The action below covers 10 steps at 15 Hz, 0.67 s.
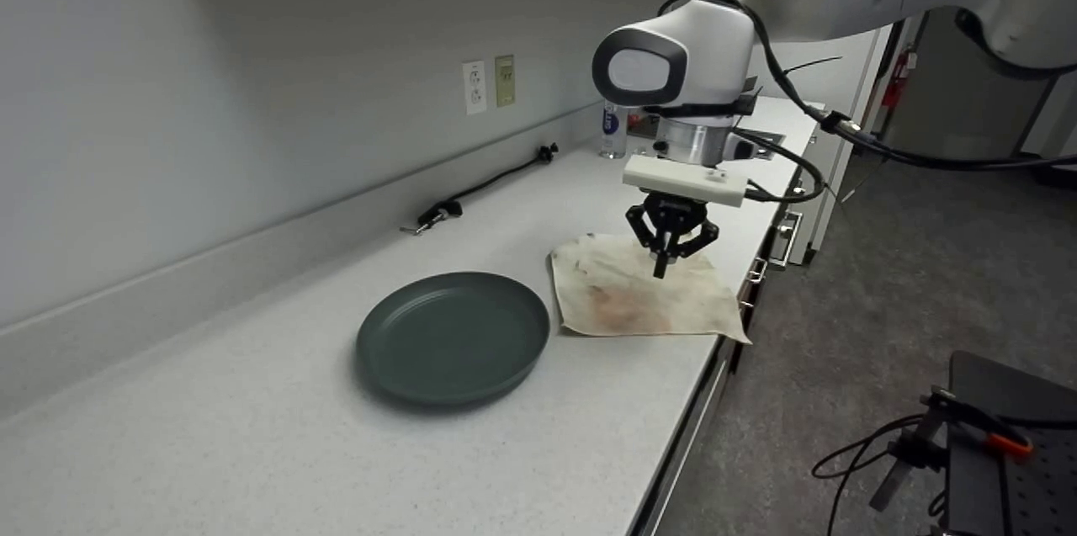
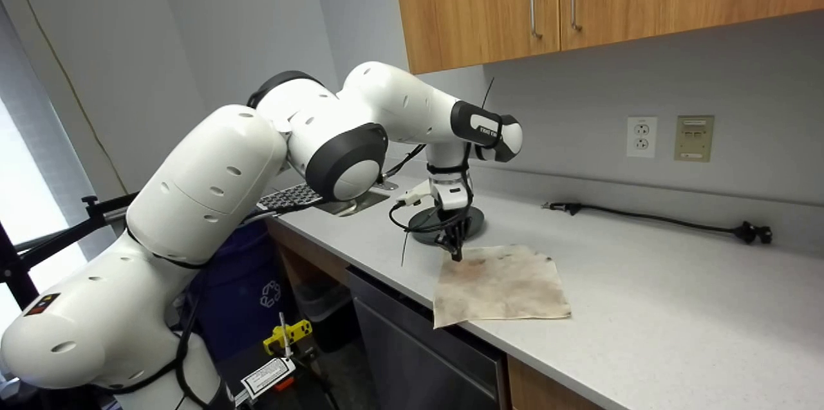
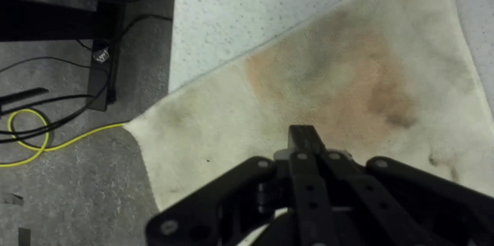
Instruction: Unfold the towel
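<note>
The towel (image 1: 631, 309), a cream cloth with brownish smudges, lies spread mostly flat on the counter. One corner of the towel (image 2: 450, 313) reaches over the front edge, and that drooping corner also shows in the wrist view, where the towel (image 3: 208, 103) fills much of the picture. Pointing down over the cloth is my gripper (image 1: 660, 269), its fingers pressed together with nothing between them. In the wrist view the gripper (image 3: 305, 132) covers part of the towel. How much gap is left between the fingertips and the cloth is hard to judge.
A round dark green plate (image 1: 454, 342) sits beside the towel. By the wall lies a black cable with clamps (image 2: 656, 218). A clear bottle (image 1: 613, 132) stands further back. Wooden cabinets (image 2: 476, 4) hang above the counter (image 2: 676, 294), which drops off at its front edge.
</note>
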Tool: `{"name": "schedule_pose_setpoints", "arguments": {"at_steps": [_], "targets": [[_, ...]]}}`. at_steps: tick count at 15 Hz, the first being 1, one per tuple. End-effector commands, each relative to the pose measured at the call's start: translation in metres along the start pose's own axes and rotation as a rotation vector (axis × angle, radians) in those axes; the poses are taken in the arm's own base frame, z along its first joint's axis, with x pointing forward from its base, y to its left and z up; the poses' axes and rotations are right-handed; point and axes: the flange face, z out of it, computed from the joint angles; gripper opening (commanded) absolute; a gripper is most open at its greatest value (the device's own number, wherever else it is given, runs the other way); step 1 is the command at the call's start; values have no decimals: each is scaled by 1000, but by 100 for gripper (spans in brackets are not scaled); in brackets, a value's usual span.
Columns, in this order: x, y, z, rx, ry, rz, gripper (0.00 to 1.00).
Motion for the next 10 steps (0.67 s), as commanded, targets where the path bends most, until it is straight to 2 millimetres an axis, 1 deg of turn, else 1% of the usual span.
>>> {"name": "schedule_pose_setpoints", "arguments": {"at_steps": [1, 3, 5, 6, 8, 9, 10], "targets": [[-3, 46, -14, -17, -49, 145, 0], [-5, 62, -15, -5, -111, 210, 0], [-7, 79, -17, 1, -158, 226, 0], [-7, 87, -18, -2, -173, 227, 0], [-10, 104, -18, -22, -174, 155, 0], [-12, 112, -19, -27, -178, 136, 26], [-15, 119, -20, -59, -219, 97, 28]]}}
